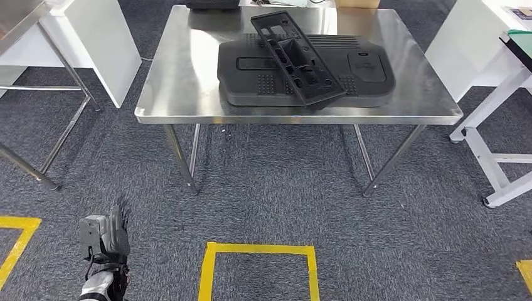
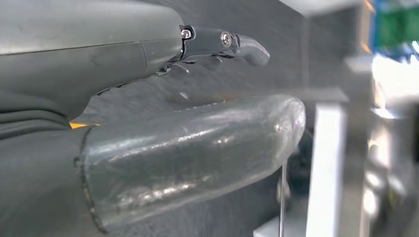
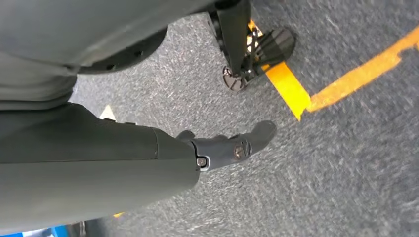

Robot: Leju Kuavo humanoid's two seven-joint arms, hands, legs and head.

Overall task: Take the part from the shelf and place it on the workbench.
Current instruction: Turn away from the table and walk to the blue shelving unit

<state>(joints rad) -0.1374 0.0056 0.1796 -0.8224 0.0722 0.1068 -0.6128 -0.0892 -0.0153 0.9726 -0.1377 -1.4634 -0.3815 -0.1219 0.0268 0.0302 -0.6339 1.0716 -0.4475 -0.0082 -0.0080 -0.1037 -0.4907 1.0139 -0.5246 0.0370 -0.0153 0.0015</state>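
Part (image 1: 296, 58) lies diagonally atop counter (image 1: 188, 94), well ahead of left hand (image 1: 105, 241); both hands empty, fingers apart.

Counter (image 1: 188, 94): far edge cut off at the frame top, along with a dark object (image 1: 213, 4) there. Flat base part (image 1: 370, 78) partly covered by the long frame part (image 1: 295, 56) lying across it. Left hand (image 1: 106, 241): arm cropped at the bottom edge; finger spread too small to tell. Left wrist view background blurred. Right hand (image 3: 148, 158): out of head view, fingers partly visible in its wrist view
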